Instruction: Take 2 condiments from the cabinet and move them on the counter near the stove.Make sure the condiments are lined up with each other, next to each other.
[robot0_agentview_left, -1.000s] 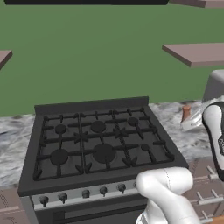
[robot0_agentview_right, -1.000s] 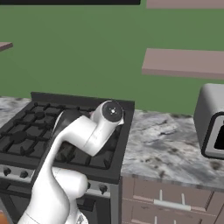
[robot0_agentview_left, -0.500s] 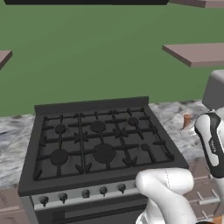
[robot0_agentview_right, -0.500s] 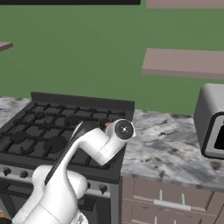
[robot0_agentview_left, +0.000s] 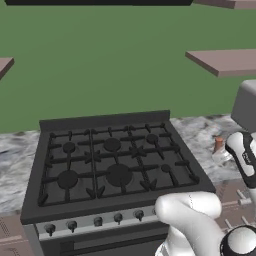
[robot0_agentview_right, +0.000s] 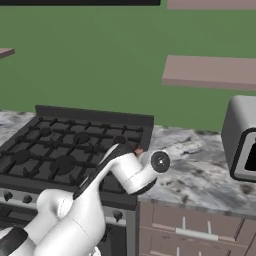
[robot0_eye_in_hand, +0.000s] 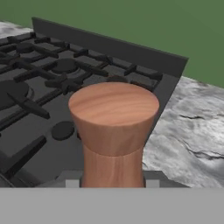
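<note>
A reddish-brown wooden condiment (robot0_eye_in_hand: 113, 131), mill shaped with a wide top, stands upright between the fingers of my gripper (robot0_eye_in_hand: 112, 183), which is shut on its lower body. In the left base view the same condiment (robot0_agentview_left: 218, 144) hangs low over the marble counter (robot0_agentview_left: 205, 132), just right of the stove (robot0_agentview_left: 112, 160), with my white hand beside it. The right base view has my forearm covering most of the condiment (robot0_agentview_right: 139, 150), at the right edge of the stove (robot0_agentview_right: 70, 150). The counter (robot0_eye_in_hand: 192, 131) runs on to the right. The cabinet is under it.
A grey boxy appliance (robot0_agentview_right: 242, 140) stands on the counter at the far right. A taupe wall shelf (robot0_agentview_right: 210, 72) hangs above it. Drawers with silver handles (robot0_agentview_right: 190, 232) sit under the counter. My white arm (robot0_agentview_left: 195, 220) rises in front of the stove knobs.
The arm has swung right and downward, carrying the condiment lower toward the counter beside the stove. The grip stays the same.
</note>
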